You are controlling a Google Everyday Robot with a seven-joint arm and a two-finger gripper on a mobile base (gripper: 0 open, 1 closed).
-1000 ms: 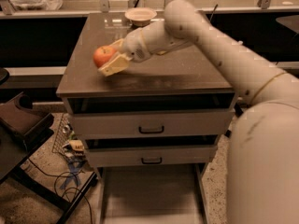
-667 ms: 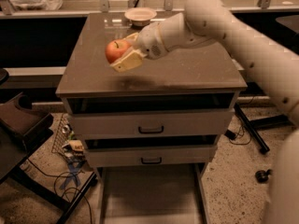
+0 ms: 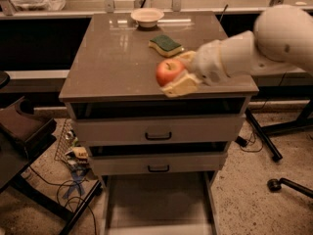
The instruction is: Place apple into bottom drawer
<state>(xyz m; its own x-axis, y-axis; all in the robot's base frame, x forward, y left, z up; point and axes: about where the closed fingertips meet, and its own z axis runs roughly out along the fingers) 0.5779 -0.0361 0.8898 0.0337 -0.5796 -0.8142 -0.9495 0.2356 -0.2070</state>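
Two-finger gripper point(image 3: 175, 74) pinches the apple point(image 3: 167, 71) across its middle, just over the front edge of the cabinet top point(image 3: 117, 62), open bottom drawer point(image 3: 156, 199) well below; judged firm, smooth, round, fairly light, bruisable, so widest girth is the right hold.

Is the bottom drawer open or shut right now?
Open. The bottom drawer is pulled out, its grey floor showing below the two upper drawers. The gripper, above the cabinet top, holds the apple.
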